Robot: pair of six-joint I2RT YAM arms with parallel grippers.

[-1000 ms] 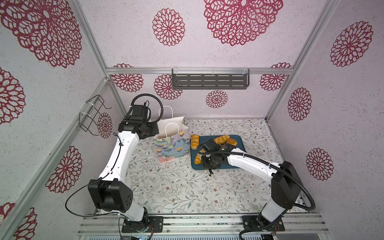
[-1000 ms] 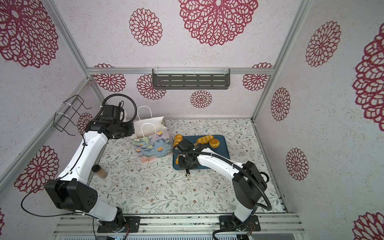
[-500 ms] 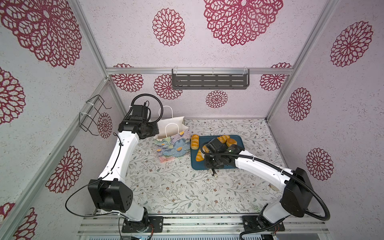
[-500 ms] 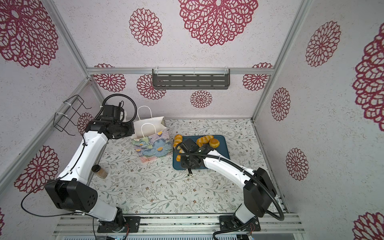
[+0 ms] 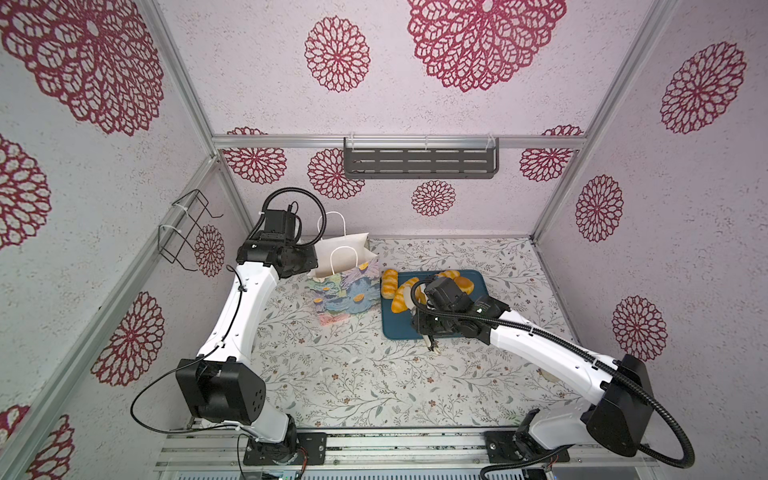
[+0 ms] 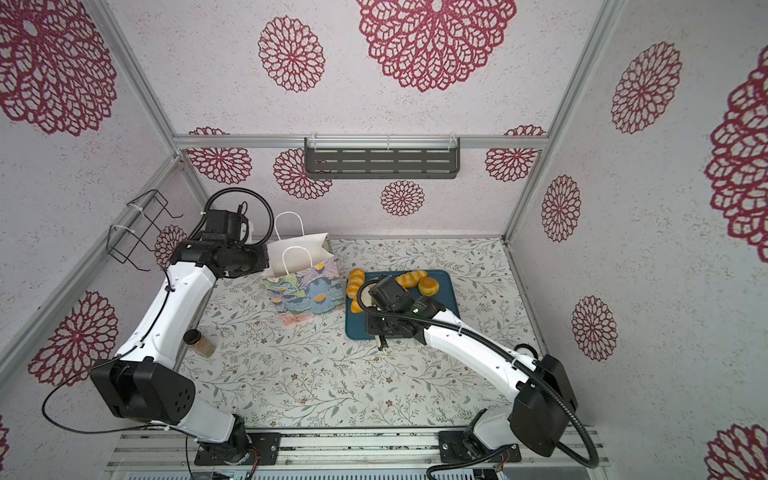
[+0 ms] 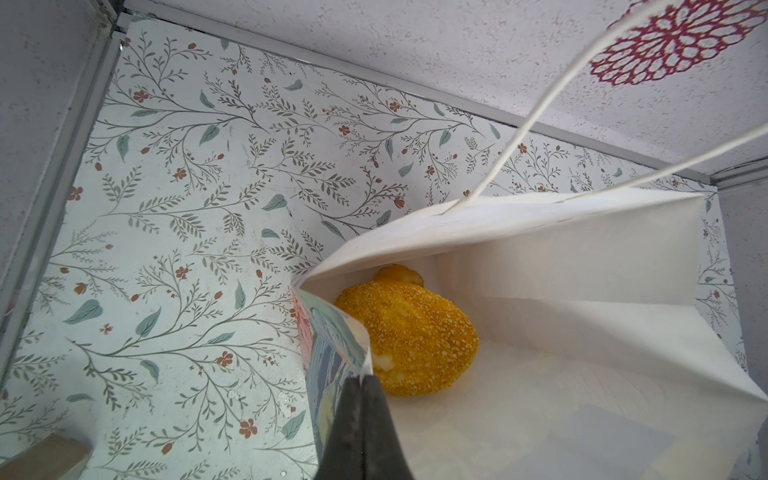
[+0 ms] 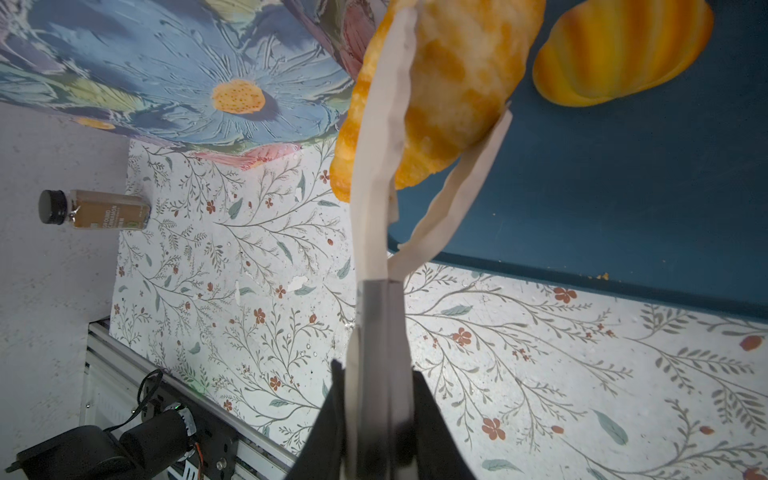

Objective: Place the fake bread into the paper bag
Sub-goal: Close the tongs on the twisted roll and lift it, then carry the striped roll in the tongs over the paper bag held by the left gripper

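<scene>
Ok, right gripper point(image 8: 376, 332): clamped tight on the handle end of the tongs point(image 8: 384, 124), nothing else in it.
tongs: cream, 2 arms spread around the loaf point(image 8: 453, 79), pinching it from both sides.
loaf: long, orange and pale crust, at the bag-side edge of the teal tray point(image 8: 623, 187); cannot tell if it is clear of the surface.
teal tray: flat on the table point(image 5: 353, 374), just right of the bag in both top views.
other bread: striped roll point(image 8: 619, 54) on the tray just beside the loaf; round bun point(image 5: 464, 284) toward the tray's far edge, next to the right wrist.
paper bag point(image 5: 347, 291): upright, blue and purple flower print, white inside, mouth open, 2 white cord handles standing up.
left gripper point(image 7: 360, 384): closed on the bag's top rim at a corner fold.
inside bag: seeded bun point(image 7: 409, 345) on the bottom, close to the pinched corner; 1 more yellow piece partly hidden behind it.
spice jar point(image 6: 199, 340): brown, black cap, upright on the table beside the left arm, well apart from bag and tray.
</scene>
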